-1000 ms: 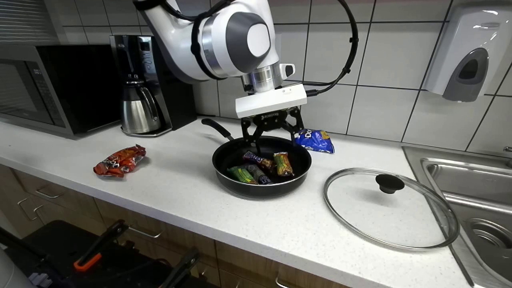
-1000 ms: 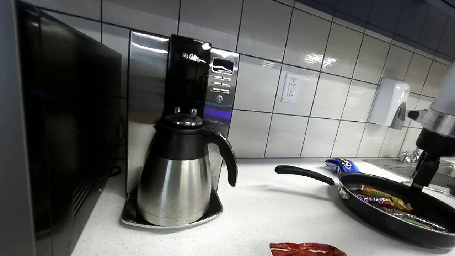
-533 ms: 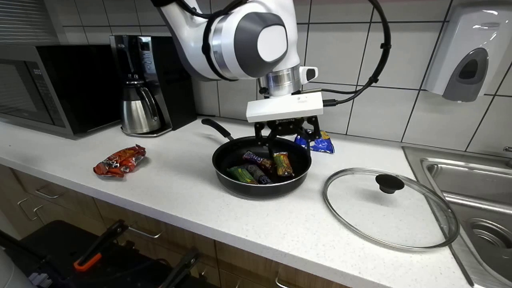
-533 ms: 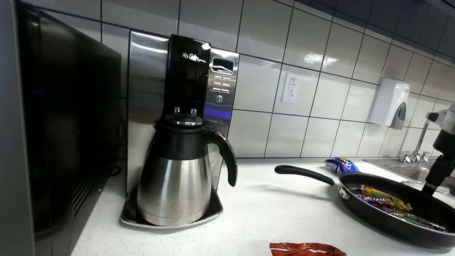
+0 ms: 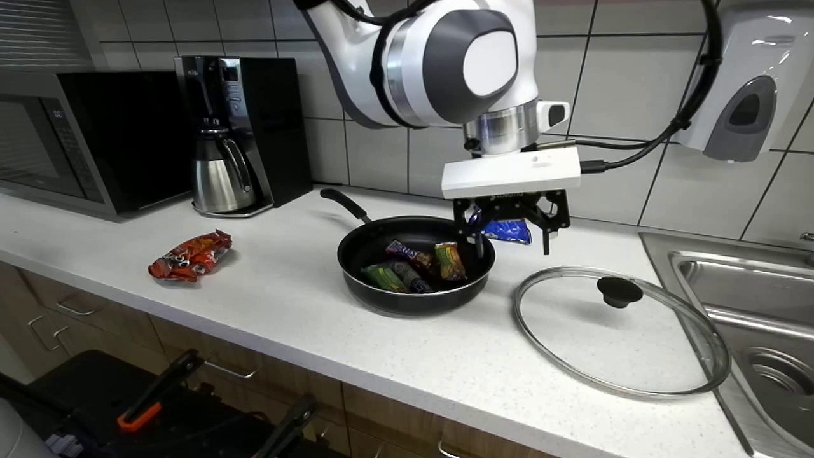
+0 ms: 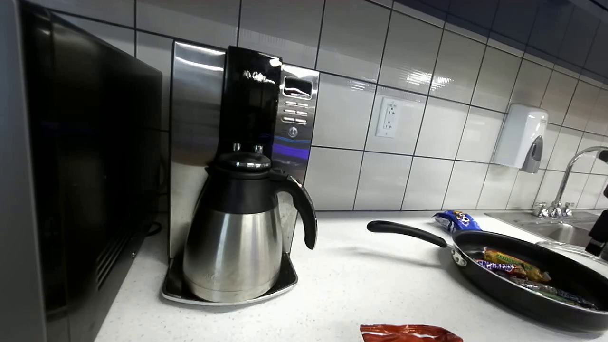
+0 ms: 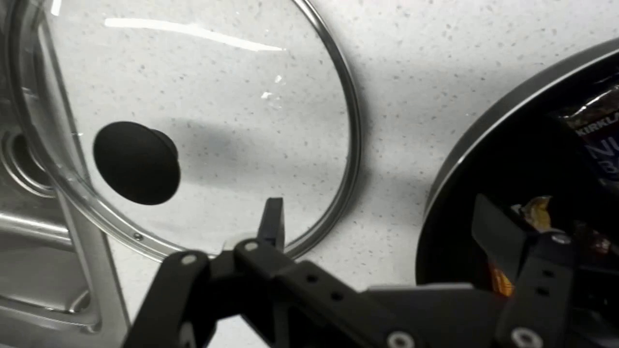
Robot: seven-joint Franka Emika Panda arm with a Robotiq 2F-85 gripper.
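Over the pale counter (image 5: 286, 270), held the pincer (image 5: 513, 250) spread and empty between frying pan (image 5: 410, 305) at centre and glass lid (image 5: 613, 337) lower right in an exterior view, and probably needed ample height to avoid knocking the pan.

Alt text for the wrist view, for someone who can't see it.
Open, empty gripper above a speckled countertop, a glass lid with a black knob at picture left, a black frying pan holding wrapped snack bars at picture right. The lid overlaps the edge of a stainless-steel sink.
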